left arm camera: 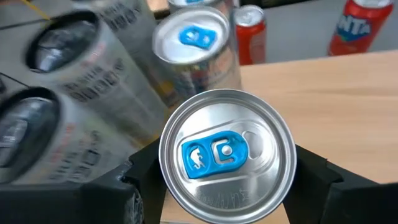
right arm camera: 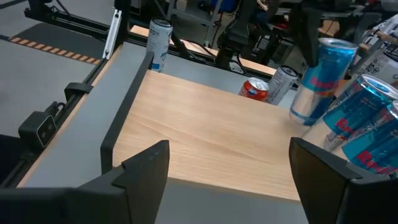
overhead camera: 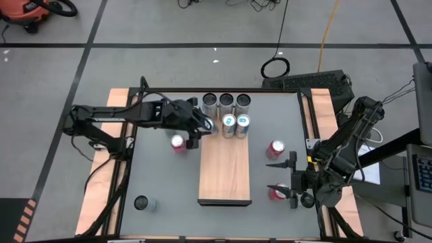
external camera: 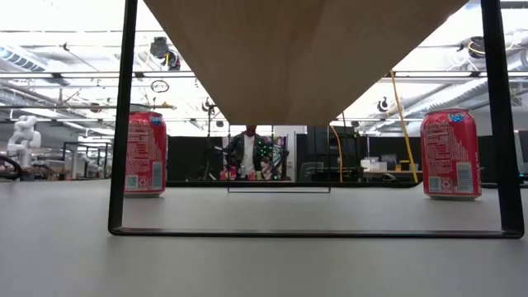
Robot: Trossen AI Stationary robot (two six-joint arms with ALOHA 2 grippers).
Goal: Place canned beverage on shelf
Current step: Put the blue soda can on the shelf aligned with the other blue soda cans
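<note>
Shelf (overhead camera: 225, 172): light wood-grain board, smooth matt, thin dark metal frame. Blue-tab can (left arm camera: 226, 154) on shelf's far end: shiny brushed aluminium lid, glossy tab. Red cans (external camera: 146, 154) beside shelf: glossy printed metal. Tabletop (overhead camera: 162, 182) under shelf: grey, matt, smooth.

A red vacuum (overhead camera: 30, 13) and a black cable loop (overhead camera: 275, 67) lie on the floor beyond the bench (overhead camera: 162, 189).

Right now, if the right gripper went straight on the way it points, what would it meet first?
Probably the edge of the shelf: the right gripper stands open and empty, facing the bare board. Beyond that, the blue cans stand off to one side; depth is unclear.
</note>
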